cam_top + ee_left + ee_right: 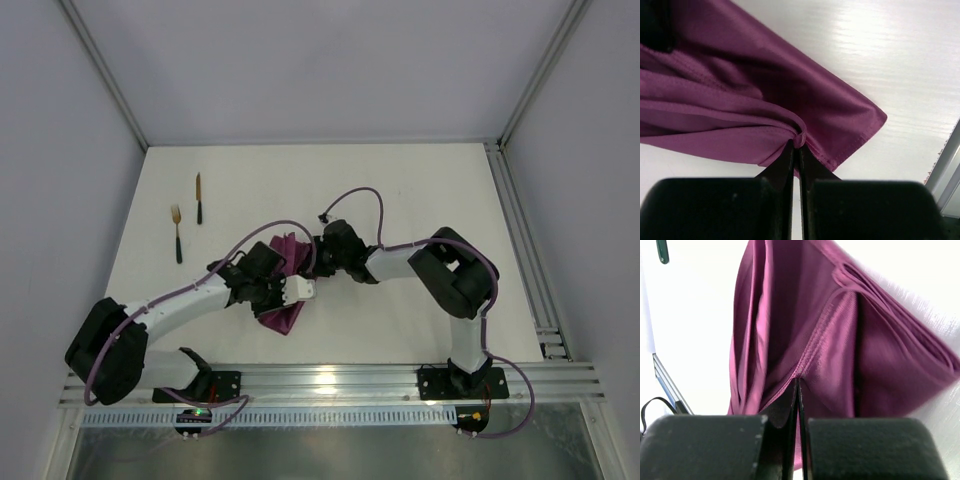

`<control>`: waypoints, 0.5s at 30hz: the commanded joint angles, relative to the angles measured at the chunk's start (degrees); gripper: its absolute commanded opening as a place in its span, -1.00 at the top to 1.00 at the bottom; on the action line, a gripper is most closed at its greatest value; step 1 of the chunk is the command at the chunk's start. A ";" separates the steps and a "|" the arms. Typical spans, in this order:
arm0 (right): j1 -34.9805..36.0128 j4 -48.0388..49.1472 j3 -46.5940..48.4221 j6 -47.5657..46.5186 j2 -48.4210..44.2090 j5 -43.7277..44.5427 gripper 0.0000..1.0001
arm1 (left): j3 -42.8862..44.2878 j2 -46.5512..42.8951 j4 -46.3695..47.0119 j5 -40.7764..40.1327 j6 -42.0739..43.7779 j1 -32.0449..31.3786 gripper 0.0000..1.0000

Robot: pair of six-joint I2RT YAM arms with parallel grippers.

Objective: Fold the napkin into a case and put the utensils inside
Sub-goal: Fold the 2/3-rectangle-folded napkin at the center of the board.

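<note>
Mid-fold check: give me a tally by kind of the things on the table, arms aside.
napkin: 1
fork: 1
knife: 1
Total: 3

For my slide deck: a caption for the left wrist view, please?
Left gripper shut on a bunched fold of the purple napkin, white table behind.

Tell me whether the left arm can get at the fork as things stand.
Probably not yet: its tool is shut on the napkin. The fork lies unobstructed at the far left, so after letting go the way looks free.
</note>
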 commanded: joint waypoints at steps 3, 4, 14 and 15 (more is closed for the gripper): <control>0.39 -1.40 -1.54 -0.37 1.66 3.61 0.92 | -2.45 -2.49 3.22 -3.92 1.40 -7.01 1.00; 0.31 -1.31 -1.63 -0.45 1.57 3.52 0.92 | -2.89 -2.67 2.96 -4.01 1.92 -8.06 1.00; 0.04 -2.01 -1.72 -0.98 -2.64 2.91 0.86 | -4.65 -0.39 3.31 -8.85 3.86 -11.50 1.00; -0.22 -2.62 -1.72 -1.68 -3.87 2.82 0.84 | -4.74 -0.38 3.48 -8.93 3.77 -11.50 1.00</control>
